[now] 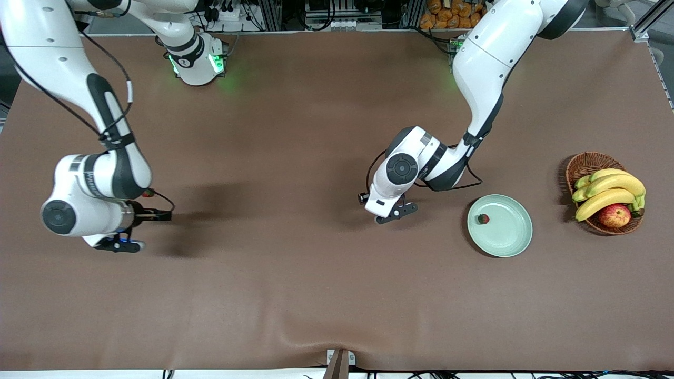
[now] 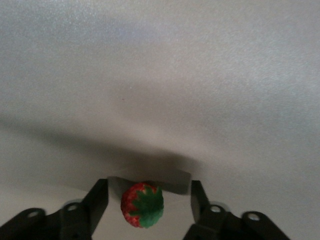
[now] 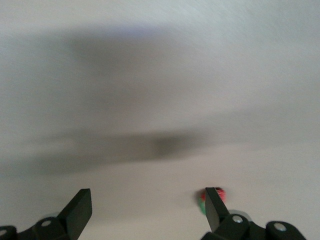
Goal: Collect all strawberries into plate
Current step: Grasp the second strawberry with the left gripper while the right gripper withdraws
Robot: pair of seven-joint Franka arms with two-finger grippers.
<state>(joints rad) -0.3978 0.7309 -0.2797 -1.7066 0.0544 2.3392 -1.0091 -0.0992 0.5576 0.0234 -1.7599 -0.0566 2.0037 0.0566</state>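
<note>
Left gripper point(image 2: 149, 197) is down at the table point(image 1: 295, 295) near its middle, jaws straddling a strawberry point(image 2: 142, 204). Gaps show between the berry and each finger point(image 2: 97, 200) in the left wrist view, so the jaws are released, not clamped on it. That berry lies on the cloth with its green cap turned toward the wrist camera. In the front view the left gripper point(image 1: 392, 213) sits just beside the plate point(image 1: 513, 239), toward the right arm's end of the table from it, and the wrist hides the berry there.

On the plate, close to the rim toward the left gripper, lies a second strawberry point(image 1: 483, 219), upright-looking, cap dark. Past the plate, toward the left arm's end of the table, stands a basket point(image 1: 584, 164) holding bananas point(image 1: 611, 189) and an apple point(image 1: 614, 215); basket and plate are near each other but apart.

Right gripper point(image 1: 138, 230) is low over the table at the right arm's end, well apart from the plate. Its jaws stand wide, released, nothing between them in the right wrist view point(image 3: 148, 205). A third strawberry point(image 3: 220, 194) shows just outside one of its fingers point(image 3: 214, 205), partly hidden by it; in the front view it peeks out red beside the right wrist point(image 1: 148, 193).
</note>
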